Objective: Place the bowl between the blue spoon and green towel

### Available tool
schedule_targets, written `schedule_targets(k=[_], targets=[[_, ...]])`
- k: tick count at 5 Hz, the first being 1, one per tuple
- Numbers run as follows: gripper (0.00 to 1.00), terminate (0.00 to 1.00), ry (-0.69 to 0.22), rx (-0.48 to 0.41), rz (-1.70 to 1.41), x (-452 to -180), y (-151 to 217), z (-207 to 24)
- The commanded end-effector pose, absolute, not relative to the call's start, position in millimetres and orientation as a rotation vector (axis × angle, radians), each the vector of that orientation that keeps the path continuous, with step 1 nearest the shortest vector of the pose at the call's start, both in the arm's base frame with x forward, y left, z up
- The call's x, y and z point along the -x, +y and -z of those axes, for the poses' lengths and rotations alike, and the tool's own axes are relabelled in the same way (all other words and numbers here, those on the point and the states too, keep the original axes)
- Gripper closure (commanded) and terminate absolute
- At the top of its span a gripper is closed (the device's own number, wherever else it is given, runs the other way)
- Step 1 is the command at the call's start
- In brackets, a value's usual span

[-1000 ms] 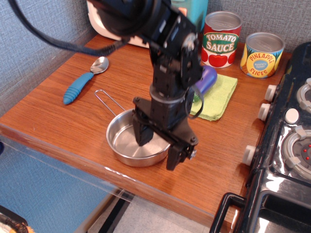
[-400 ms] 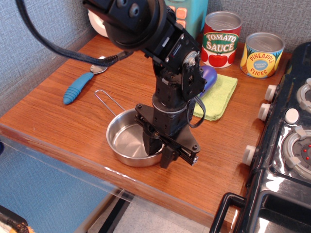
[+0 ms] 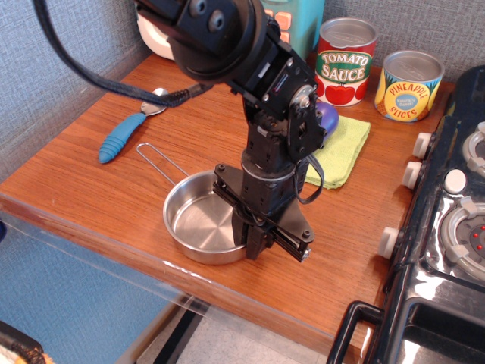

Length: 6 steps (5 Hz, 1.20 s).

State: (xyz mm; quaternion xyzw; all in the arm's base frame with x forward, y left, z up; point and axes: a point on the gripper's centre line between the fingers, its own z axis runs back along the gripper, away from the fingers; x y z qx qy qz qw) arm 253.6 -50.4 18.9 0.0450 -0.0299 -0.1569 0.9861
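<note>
Gripping bowl [image 3: 198,226] rim: end effector [image 3: 252,244]

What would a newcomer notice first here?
The big black arm, its pincer down at the right rim of the steel bowl near the counter's front edge. Behind it lie a blue spoon at left and a green towel at right, with two bright cans at the back wall.

The arm hides the right rim of the bowl [image 3: 198,226] and the left part of the green towel [image 3: 342,149]. The gripper [image 3: 254,244] fingertips cannot be told apart. The stove [image 3: 447,227] is cut off by the right edge.
</note>
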Motion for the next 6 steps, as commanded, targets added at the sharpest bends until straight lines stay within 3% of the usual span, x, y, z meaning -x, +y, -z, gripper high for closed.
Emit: schedule_targets(k=[1,3,4,6], targets=[[1.00,0.00,-0.121,-0.025,0.357,-259,-57,-48],[1.00,0.00,-0.239,0.028,0.376,-288,-57,-112],[1.00,0.00,-0.236,0.008,0.274,-326,-31,-119],[1.00,0.00,-0.191,-0.075,0.142,-377,16,-107]])
